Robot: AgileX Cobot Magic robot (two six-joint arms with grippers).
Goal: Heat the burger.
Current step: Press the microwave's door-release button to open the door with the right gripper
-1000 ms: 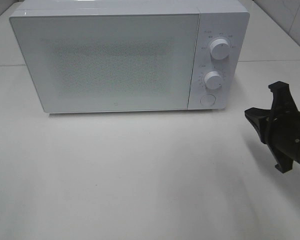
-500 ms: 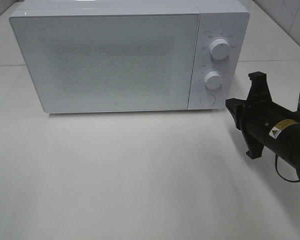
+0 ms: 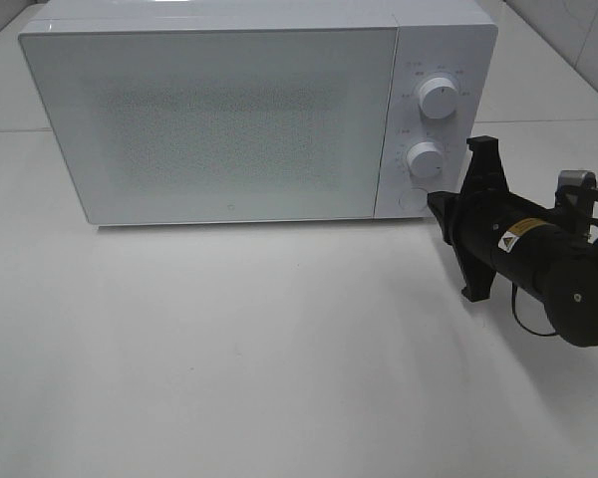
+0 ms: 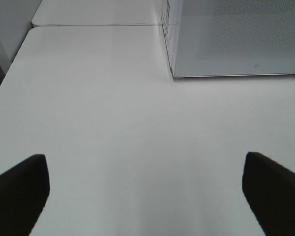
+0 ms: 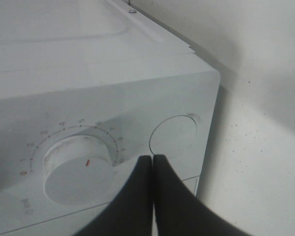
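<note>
The burger is out of view. The white microwave stands at the back of the table with its door closed. My right gripper is shut, with nothing between its fingers. Its tip is right at the round button at the bottom of the control panel. In the right wrist view the joined fingertips sit between the lower knob and the round button; I cannot tell if they touch the panel. My left gripper is open over bare table, with the microwave's corner ahead of it.
The control panel carries an upper knob and a lower knob. The white table stretches in front of the microwave. A tiled wall rises at the back right.
My right arm has swung in from the right edge, leftward and toward the microwave, until its shut tip reached the round button. The microwave and the left gripper have not moved.
</note>
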